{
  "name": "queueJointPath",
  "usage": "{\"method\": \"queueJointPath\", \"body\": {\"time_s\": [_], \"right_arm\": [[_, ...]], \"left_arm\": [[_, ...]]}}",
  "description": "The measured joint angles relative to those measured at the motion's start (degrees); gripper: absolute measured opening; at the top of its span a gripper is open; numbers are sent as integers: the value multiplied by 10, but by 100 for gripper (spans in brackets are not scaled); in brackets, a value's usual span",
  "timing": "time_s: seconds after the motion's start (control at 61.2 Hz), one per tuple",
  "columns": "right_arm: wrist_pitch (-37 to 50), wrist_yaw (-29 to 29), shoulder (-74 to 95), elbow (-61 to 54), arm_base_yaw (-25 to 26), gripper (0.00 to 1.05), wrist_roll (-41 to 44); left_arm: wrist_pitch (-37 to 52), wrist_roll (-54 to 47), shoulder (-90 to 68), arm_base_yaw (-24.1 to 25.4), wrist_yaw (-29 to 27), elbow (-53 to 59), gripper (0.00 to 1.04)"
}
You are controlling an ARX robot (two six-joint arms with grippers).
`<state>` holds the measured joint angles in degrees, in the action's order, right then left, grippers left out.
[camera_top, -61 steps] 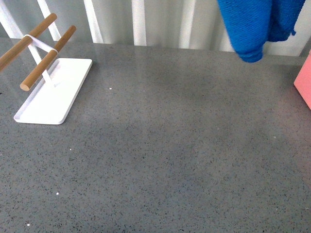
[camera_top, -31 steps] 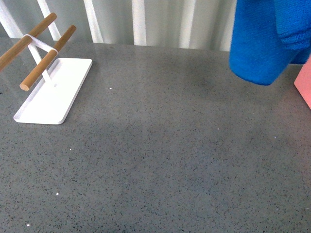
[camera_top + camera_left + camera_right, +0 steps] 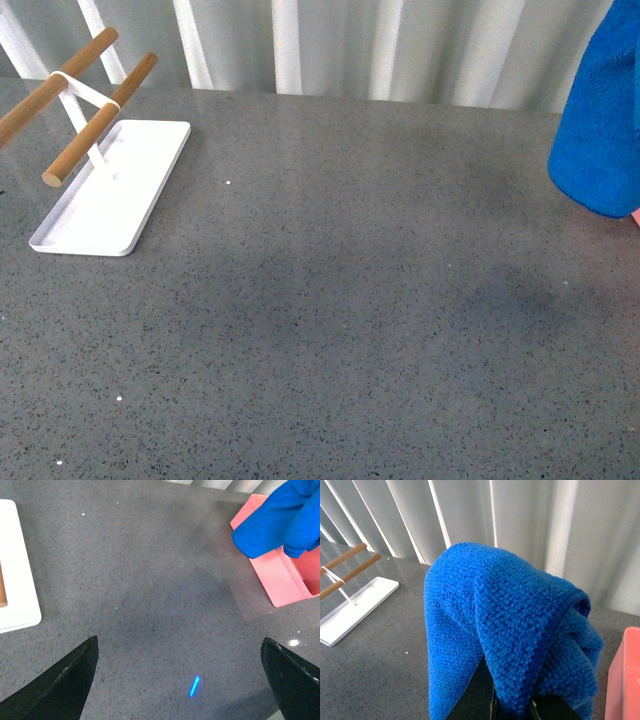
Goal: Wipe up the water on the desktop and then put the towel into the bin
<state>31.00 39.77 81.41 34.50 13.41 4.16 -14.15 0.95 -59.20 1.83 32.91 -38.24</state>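
The blue towel [image 3: 605, 130] hangs in the air at the far right of the front view, above the grey speckled desktop [image 3: 320, 320]. My right gripper [image 3: 495, 702] is shut on the towel [image 3: 505, 625], which drapes over its dark fingers and hides most of them. In the left wrist view the towel [image 3: 275, 522] hangs over the far end of the pink bin [image 3: 282, 582]. An edge of the bin [image 3: 626, 680] shows beside the towel in the right wrist view. My left gripper [image 3: 178, 641] is open above bare desktop [image 3: 150, 565], holding nothing.
A flat white tray [image 3: 110, 195] with two wooden bars [image 3: 95, 120] stands at the back left. White vertical slats [image 3: 380, 45] run behind the desktop's far edge. A short blue light streak [image 3: 194, 686] lies on the desktop between my left fingers.
The towel has moved to the right and lower in the front view, from the upper middle-right to the right edge, and now covers the bin's corner there.
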Motion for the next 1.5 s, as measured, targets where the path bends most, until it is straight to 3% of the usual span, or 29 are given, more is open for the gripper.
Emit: {"method": "queueJointPath", "body": {"time_s": [0.082, 0.098, 0.131, 0.212, 0.294, 0.556, 1.504], "right_arm": [[1, 2, 8, -7, 1, 3, 5], [2, 2, 9, -9, 1, 3, 5], [2, 2, 9, -11, 1, 3, 6], [2, 2, 9, -14, -1, 3, 9], [2, 4, 9, -20, -2, 3, 16], [-6, 4, 16, -21, -2, 3, 32], [-31, -9, 14, -36, -11, 3, 66]], "left_arm": [[-12, -22, 35, 37, 1, 27, 98], [23, -18, 45, 30, -31, 43, 95], [153, -17, 73, 9, -148, 102, 87], [380, -13, 123, -14, -304, 211, 68], [445, -11, 155, -16, -327, 247, 50], [436, -8, 219, -17, -329, 306, 3], [291, -8, 445, -17, -329, 370, 3]]}}
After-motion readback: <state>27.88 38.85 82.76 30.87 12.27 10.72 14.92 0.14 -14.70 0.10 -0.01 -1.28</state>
